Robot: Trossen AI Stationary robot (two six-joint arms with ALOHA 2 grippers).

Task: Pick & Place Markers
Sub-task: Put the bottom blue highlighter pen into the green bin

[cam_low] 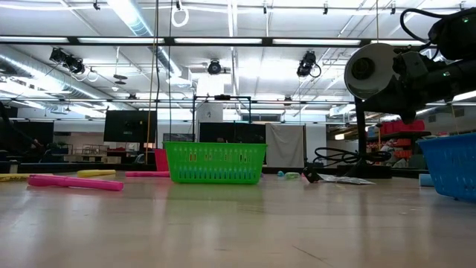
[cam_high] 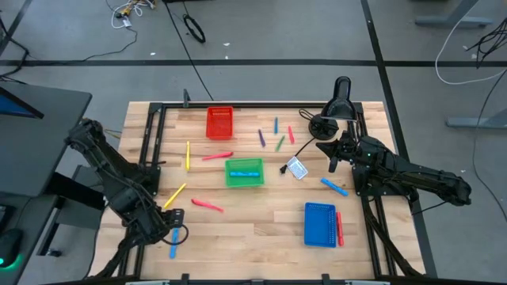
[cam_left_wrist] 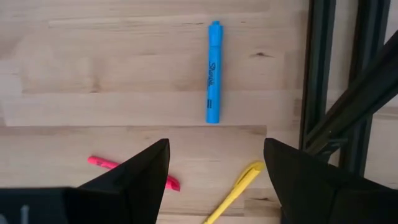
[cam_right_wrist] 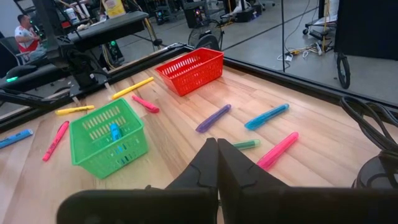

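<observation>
My left gripper hangs with jaws parted over the blue marker, lower left of the high view. Right gripper clenched, empty (parked). Risk: off-centre descent rolls the marker toward the table edge.

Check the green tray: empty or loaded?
Loaded. The green tray holds one blue marker, seen from above and through its mesh wall in the right wrist view; nothing else shows inside.

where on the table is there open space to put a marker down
Bare wood lies between the pink marker and the blue tray, along the near edge. It is crowded around the green tray and the markers beside the red tray.
</observation>
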